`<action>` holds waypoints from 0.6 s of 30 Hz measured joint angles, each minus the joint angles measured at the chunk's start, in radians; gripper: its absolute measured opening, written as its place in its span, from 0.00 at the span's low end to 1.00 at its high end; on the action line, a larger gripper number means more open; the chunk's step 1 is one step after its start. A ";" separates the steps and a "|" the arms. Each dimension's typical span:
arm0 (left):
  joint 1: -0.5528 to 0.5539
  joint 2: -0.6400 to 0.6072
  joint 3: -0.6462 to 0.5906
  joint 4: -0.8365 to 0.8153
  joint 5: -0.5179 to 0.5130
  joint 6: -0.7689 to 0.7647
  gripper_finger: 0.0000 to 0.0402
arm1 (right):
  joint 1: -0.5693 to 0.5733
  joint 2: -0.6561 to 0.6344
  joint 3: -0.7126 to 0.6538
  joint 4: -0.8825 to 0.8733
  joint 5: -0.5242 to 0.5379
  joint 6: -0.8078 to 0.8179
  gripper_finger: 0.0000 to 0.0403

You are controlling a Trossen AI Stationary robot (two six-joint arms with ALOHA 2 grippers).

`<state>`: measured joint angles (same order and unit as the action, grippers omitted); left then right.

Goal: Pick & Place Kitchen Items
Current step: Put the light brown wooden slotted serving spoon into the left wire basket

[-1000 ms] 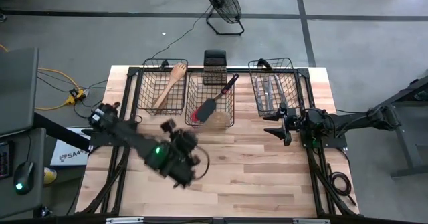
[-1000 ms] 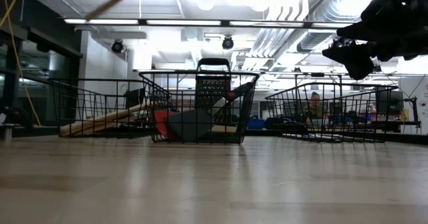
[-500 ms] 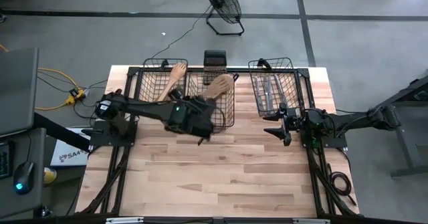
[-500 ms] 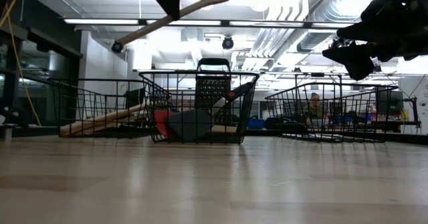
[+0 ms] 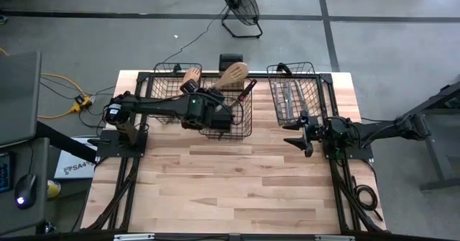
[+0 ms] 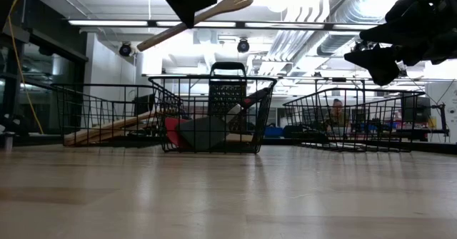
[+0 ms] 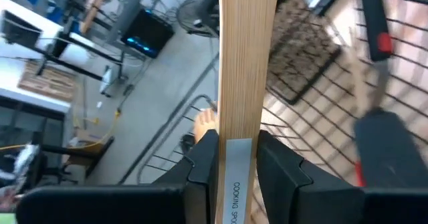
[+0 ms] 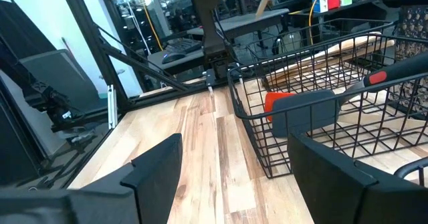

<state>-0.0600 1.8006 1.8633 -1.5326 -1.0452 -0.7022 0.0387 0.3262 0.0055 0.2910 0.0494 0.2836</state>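
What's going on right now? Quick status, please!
Left gripper shut on wooden spoon, held high over the middle basket. Right gripper open, waiting beside the right basket. Black and red spatula already in the middle basket. Nothing in the way.

A pale wooden spoon is held by the left gripper above the middle basket; the right gripper is positioned beside the right basket.

Left arm stretched right, toward far side; left gripper raised high, fingers squeezed tight. Right gripper waits at right, fingers spread apart.
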 joint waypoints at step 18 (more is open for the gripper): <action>0.237 -0.054 0.000 0.030 0.099 0.177 0.18 | 0.000 0.000 0.000 0.000 0.000 0.000 0.65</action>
<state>0.1767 1.7470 1.8635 -1.5024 -0.9457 -0.5256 0.0388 0.3261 0.0055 0.2913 0.0494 0.2836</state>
